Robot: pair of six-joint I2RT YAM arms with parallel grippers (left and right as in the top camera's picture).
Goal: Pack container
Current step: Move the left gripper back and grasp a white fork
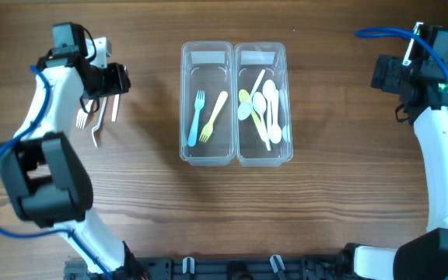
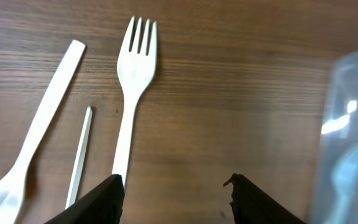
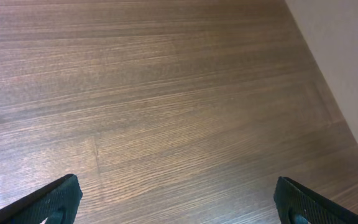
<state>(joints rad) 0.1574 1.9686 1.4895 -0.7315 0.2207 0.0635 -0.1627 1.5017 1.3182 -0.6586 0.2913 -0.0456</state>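
Note:
Two clear containers stand side by side mid-table. The left container [image 1: 207, 54] holds a blue fork [image 1: 196, 118] and a yellow fork [image 1: 214, 117]. In the right container [image 1: 260, 54] lie several white and green spoons [image 1: 264, 109]. Two white forks and a thin white stick [image 2: 79, 155] rest on the wood left of the containers. My left gripper [image 2: 176, 190] hovers over them, open, nothing between its fingers; one fork's handle runs under the left finger [image 2: 98, 202]. My right gripper [image 3: 176, 193] is open over bare wood at the far right.
The wooden table [image 1: 333, 202] carries only the containers and the loose cutlery [image 1: 96, 120]. A container's clear wall [image 2: 353, 130] shows at the right edge of the left wrist view. A pale wall [image 3: 347, 56] borders the table in the right wrist view.

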